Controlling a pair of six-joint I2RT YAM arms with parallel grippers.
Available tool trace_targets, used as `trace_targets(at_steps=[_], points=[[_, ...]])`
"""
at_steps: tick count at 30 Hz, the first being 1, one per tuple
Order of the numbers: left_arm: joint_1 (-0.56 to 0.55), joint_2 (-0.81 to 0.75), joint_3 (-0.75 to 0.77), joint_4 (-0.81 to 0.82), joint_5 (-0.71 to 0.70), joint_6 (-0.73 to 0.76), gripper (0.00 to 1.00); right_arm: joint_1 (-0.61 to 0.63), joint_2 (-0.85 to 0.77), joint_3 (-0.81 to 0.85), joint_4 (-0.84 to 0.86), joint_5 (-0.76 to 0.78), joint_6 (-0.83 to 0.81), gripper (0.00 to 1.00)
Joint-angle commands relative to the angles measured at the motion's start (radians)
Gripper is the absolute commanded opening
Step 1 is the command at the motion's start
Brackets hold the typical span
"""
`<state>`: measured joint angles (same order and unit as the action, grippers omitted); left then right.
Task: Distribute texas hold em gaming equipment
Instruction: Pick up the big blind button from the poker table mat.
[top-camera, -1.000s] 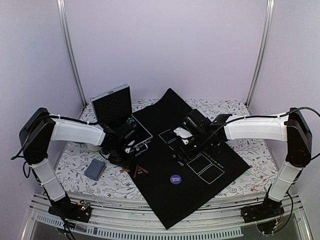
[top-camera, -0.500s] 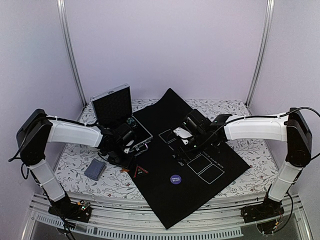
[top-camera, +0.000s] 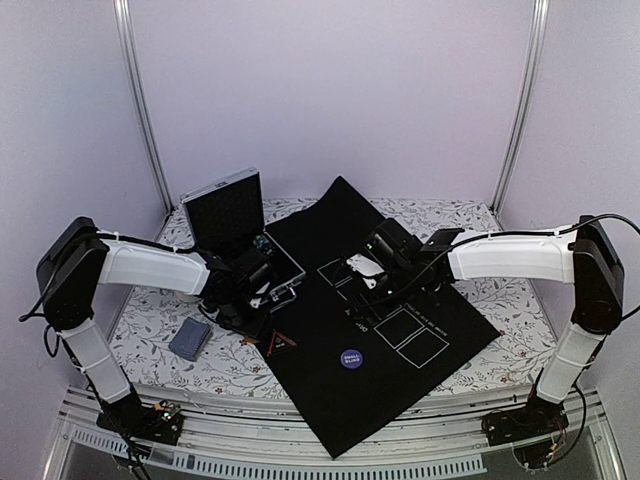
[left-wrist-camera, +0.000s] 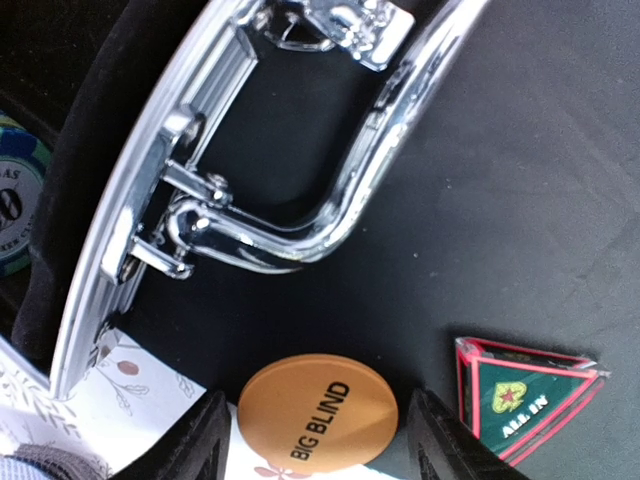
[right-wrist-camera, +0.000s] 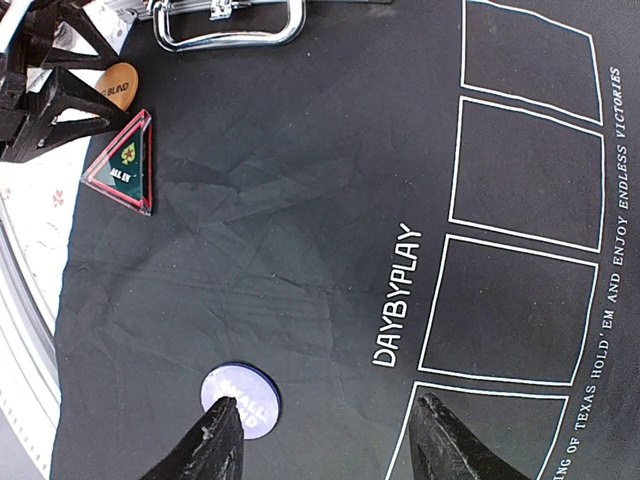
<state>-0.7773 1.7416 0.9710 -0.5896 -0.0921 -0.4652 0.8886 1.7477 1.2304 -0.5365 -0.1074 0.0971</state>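
The orange button (left-wrist-camera: 318, 408), round and lettered BIG BLIND on a diagonal, lies flat across the black mat (left-wrist-camera: 520, 200) edge and the floral tabletop (left-wrist-camera: 130, 390), near the case handle (left-wrist-camera: 300, 215). A red-edged triangle (left-wrist-camera: 522, 395) lies just beside it. The left gripper (left-wrist-camera: 320, 455) stands apart, flanking the button with slim gaps. The right gripper (right-wrist-camera: 325, 440) hangs spread over the mat.

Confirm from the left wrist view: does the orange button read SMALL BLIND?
No, the orange button is printed BIG BLIND in dark letters.

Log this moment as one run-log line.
left gripper open, straddling orange button | right gripper open, empty, above black mat | triangle untouched
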Motion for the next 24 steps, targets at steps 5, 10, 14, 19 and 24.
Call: trace_targets(at_steps=[5, 10, 14, 19, 24], points=[[-0.013, 0.093, -0.053, -0.147, 0.025, -0.029, 0.58, -0.008, -0.004, -0.036, 0.021, -0.001, 0.009, 0.59], [-0.026, 0.094, -0.052, -0.147, 0.007, -0.037, 0.53, -0.007, -0.009, -0.036, 0.022, -0.002, 0.011, 0.59], [-0.031, 0.062, -0.051, -0.147, -0.014, -0.049, 0.49, -0.008, -0.011, -0.035, 0.022, -0.003, 0.012, 0.59], [-0.038, 0.009, -0.045, -0.160, -0.057, -0.055, 0.48, -0.008, -0.014, -0.031, 0.023, -0.007, 0.016, 0.59], [-0.044, -0.023, -0.032, -0.181, -0.077, -0.060, 0.47, -0.007, -0.013, -0.029, 0.015, -0.004, 0.016, 0.59]])
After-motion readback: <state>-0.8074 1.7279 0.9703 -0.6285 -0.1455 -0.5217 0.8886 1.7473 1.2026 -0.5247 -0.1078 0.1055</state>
